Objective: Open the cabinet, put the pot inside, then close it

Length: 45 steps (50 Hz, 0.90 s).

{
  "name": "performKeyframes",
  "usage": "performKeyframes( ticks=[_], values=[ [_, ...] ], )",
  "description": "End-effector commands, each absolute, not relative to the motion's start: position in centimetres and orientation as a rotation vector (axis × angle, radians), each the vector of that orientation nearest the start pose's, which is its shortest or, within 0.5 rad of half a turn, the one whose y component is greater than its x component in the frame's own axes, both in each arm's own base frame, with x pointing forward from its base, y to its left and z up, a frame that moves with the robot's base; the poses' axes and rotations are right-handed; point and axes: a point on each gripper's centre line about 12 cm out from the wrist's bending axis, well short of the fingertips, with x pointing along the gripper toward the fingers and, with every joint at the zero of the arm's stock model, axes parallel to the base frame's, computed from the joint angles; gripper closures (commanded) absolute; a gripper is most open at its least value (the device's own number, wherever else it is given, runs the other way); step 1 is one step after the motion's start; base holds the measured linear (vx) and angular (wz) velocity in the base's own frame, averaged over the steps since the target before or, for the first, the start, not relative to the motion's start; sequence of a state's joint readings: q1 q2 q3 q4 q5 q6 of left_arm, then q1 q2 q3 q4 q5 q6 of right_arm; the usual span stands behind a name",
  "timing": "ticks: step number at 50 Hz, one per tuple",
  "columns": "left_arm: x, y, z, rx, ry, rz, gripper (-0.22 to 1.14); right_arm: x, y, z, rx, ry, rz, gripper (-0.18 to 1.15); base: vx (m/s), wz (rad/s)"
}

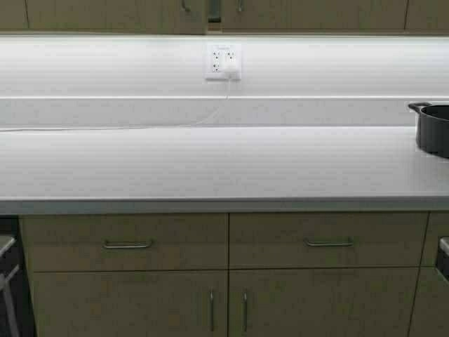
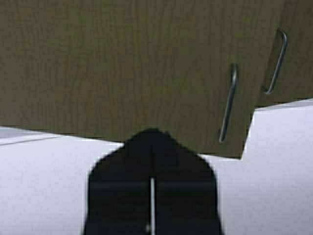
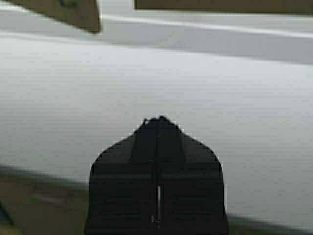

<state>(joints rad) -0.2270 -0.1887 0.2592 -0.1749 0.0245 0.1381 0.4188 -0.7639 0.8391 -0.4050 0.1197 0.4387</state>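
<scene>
The pot (image 1: 435,130), dark grey with a black loop handle, stands on the white counter (image 1: 210,161) at the far right, cut off by the edge of the high view. Only the cabinet (image 1: 140,14)'s bottom strip shows there, with two steel handle ends near the middle. The left wrist view faces its tan-olive doors (image 2: 122,63) and both slim handles (image 2: 229,103). My left gripper (image 2: 152,132) is shut and empty just below the door's lower edge. My right gripper (image 3: 159,120) is shut and empty, over the counter's front part. Neither gripper shows in the high view.
A wall outlet (image 1: 223,62) with a white cable running left hangs on the backsplash. Base drawers with horizontal handles (image 1: 126,244) and lower doors sit under the counter. Parts of my frame show at the lower left (image 1: 5,281) and lower right (image 1: 443,256).
</scene>
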Motion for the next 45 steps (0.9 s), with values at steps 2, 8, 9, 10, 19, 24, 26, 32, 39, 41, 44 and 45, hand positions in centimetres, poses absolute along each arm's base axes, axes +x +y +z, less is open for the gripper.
performKeyframes(
  ticks=[2, 8, 9, 10, 19, 24, 26, 32, 39, 41, 44, 45],
  values=[
    [47.5, -11.6, 40.7, -0.052, 0.069, -0.241, 0.88, 24.1, 10.3, 35.8, 0.001, 0.16, 0.375, 0.91, 0.07, 0.03],
    [49.0, -12.2, 41.1, -0.077, 0.068, -0.249, 0.88, 24.0, 10.2, 35.6, 0.007, 0.172, 0.371, 0.91, 0.06, 0.02],
    [48.9, -12.2, 41.3, -0.079, 0.065, -0.249, 0.88, 24.0, 10.2, 35.6, 0.007, 0.173, 0.37, 0.91, 0.06, -0.01],
    [48.7, -12.2, 41.4, -0.079, 0.063, -0.249, 0.88, 23.9, 10.2, 35.5, 0.005, 0.175, 0.369, 0.91, 0.06, -0.01],
    [44.0, -11.0, 41.3, -0.059, 0.078, -0.247, 0.88, 24.1, 10.2, 35.7, -0.006, 0.174, 0.368, 0.91, 0.06, -0.03],
    [40.9, -10.2, 39.9, -0.053, 0.116, -0.245, 0.88, 24.3, 10.3, 35.4, -0.007, 0.185, 0.368, 0.91, 0.06, 0.0],
    [39.8, -9.9, 39.5, -0.047, 0.125, -0.245, 0.88, 24.4, 10.4, 35.2, -0.008, 0.191, 0.367, 0.91, 0.06, 0.01],
    [36.8, -9.5, 38.7, -0.043, 0.114, -0.249, 0.88, 24.5, 10.4, 34.8, -0.008, 0.204, 0.367, 0.91, 0.05, 0.02],
    [34.1, -10.1, 38.6, -0.041, 0.069, -0.281, 0.88, 24.6, 10.5, 34.8, -0.009, 0.205, 0.367, 0.91, 0.02, 0.04],
    [33.6, -10.3, 38.5, -0.041, 0.064, -0.289, 0.88, 24.7, 10.5, 34.8, -0.01, 0.205, 0.367, 0.91, 0.03, 0.04],
    [32.9, -10.3, 38.5, -0.043, 0.06, -0.295, 0.88, 24.8, 10.5, 35.0, -0.006, 0.202, 0.366, 0.91, 0.03, 0.05],
    [32.7, -10.2, 38.5, -0.043, 0.06, -0.295, 0.88, 24.8, 10.5, 35.1, -0.007, 0.199, 0.365, 0.91, 0.04, 0.07]
  ],
)
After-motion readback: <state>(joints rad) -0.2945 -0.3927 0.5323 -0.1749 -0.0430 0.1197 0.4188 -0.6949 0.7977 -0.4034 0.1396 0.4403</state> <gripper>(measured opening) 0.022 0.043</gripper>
